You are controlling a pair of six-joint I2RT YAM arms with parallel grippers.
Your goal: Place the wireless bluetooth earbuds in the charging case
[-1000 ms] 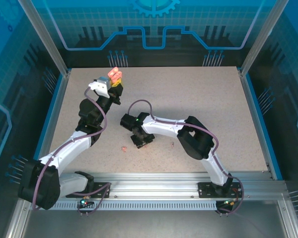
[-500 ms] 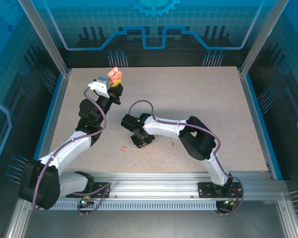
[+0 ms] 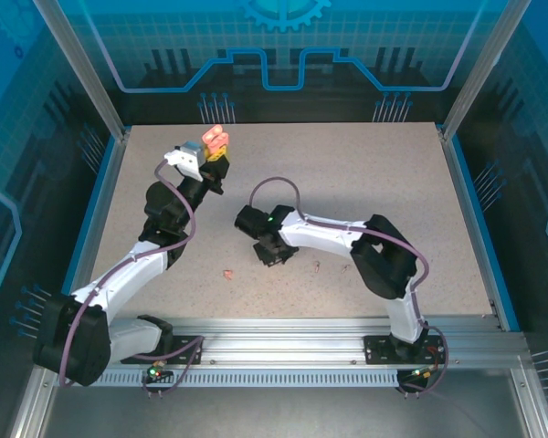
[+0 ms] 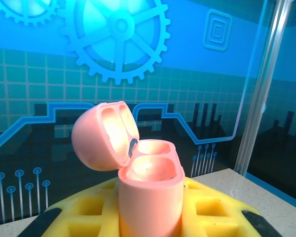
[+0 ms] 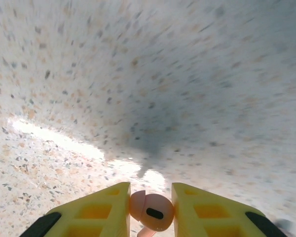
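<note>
Standing upright with lid hinged open, glossy salmon-pink charging case (image 4: 150, 197) was clamped in left gripper (image 3: 216, 153) at upper left of overhead frame, arm stretched upward, right gripper (image 5: 150, 197) pinched one earbud (image 5: 153, 213) low over table (image 3: 393, 182), arm reaching leftward mid-frame, second earbud (image 3: 227, 272) lay lower centre-left.

A speckled beige tabletop (image 3: 365, 173) sits inside blue panel walls (image 3: 365, 55) printed with gears and circuit lines, framed by aluminium posts (image 3: 78, 64).

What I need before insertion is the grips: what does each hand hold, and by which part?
Left hand: the charging case, clamped by its lower body, lid open. Right hand: one earbud, pinched by its rounded head between the fingertips.
</note>
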